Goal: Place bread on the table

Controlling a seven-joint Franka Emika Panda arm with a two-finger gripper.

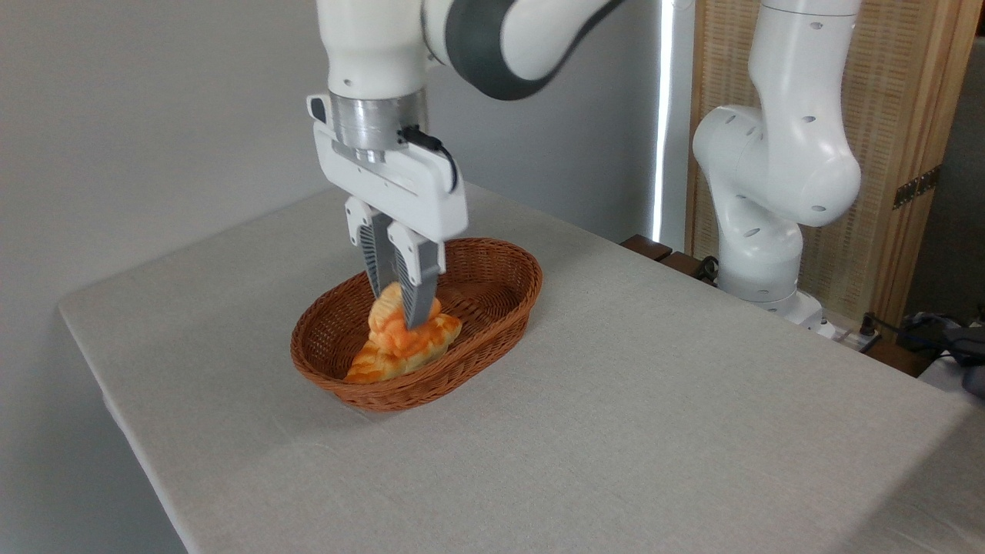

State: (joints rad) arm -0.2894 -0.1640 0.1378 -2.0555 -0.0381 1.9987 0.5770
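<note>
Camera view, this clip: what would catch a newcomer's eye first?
The white hand above the brown wicker basket at table centre, its fingers closed around the orange bread. Beneath that lies a longer golden loaf. The grey cloth table spreads around them.

Reaching straight down from the bent white arm, gripper pointing at the table, both fingers pinched close around something orange.

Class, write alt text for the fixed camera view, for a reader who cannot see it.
A white robot arm's hand is over a brown wicker basket, its fingers closed around a small orange bread held above a longer braided loaf. The basket sits on a grey cloth-covered table.
</note>
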